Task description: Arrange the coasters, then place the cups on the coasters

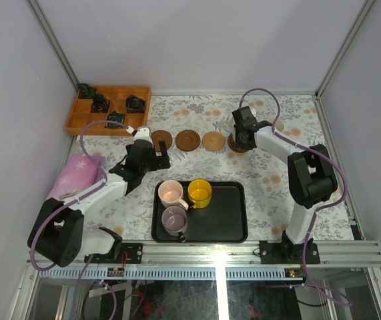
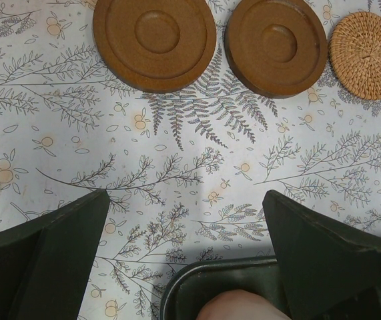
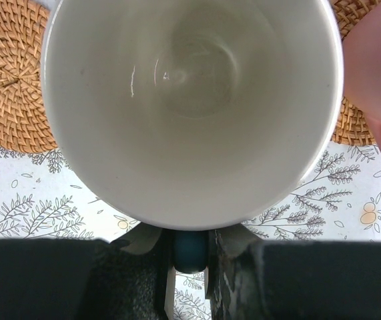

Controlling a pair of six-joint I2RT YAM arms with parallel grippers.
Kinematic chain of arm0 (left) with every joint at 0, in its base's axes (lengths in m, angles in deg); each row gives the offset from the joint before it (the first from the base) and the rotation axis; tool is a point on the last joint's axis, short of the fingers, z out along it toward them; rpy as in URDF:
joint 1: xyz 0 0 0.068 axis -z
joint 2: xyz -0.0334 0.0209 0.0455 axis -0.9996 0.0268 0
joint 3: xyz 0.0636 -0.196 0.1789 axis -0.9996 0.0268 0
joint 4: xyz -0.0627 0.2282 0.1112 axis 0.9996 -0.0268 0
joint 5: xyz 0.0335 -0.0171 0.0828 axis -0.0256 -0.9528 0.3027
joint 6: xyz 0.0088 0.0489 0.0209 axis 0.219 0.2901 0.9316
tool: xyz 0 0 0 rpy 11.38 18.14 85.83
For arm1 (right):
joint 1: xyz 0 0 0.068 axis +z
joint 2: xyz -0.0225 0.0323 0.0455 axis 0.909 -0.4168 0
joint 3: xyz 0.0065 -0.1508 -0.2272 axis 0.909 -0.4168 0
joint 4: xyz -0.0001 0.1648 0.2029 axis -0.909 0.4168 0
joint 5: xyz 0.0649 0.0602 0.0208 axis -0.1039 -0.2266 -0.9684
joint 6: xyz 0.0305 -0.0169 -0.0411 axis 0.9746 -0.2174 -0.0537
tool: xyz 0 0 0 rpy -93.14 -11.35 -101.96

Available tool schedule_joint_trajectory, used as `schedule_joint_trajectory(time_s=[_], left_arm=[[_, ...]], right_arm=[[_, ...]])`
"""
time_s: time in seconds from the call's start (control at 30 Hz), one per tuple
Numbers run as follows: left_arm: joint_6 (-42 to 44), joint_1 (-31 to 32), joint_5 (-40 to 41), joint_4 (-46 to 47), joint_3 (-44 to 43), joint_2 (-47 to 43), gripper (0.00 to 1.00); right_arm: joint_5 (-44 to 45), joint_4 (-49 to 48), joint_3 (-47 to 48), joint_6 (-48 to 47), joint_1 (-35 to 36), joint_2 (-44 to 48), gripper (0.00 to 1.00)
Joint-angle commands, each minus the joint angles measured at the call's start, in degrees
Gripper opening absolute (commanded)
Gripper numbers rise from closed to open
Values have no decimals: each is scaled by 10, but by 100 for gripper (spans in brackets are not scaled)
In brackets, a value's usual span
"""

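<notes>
Beyond the black tray, seen from above: coasters laid in a row; pink cup, yellow cup and mauve cup kept in the tray.

Left wrist: left gripper spread wide, nothing held — two wooden coasters ahead.

Right wrist: right gripper clamped on the blue handle of a white cup — woven coasters showing beneath on both sides.

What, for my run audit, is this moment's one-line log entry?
left fingers open above table | right fingers shut on white cup's blue handle | cup over wooden coaster | tray holds three cups
</notes>
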Motion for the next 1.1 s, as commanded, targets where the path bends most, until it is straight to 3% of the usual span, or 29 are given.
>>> schedule_joint_trajectory(time_s=[0.0, 0.23, 0.33, 0.77, 1.07], left_arm=[[3, 3, 7, 13, -15, -2, 100], [1, 3, 7, 12, -14, -2, 100], [1, 3, 8, 12, -14, -1, 100], [0, 2, 7, 9, -15, -2, 100], [0, 3, 13, 9, -10, -9, 100]], right_arm=[[7, -25, 1, 11, -3, 5, 13], [15, -20, -12, 21, -3, 22, 46], [13, -19, -23, 25, -3, 31, 56], [17, -18, -46, 29, -3, 71, 59], [27, -7, -44, 22, -2, 177, 64]])
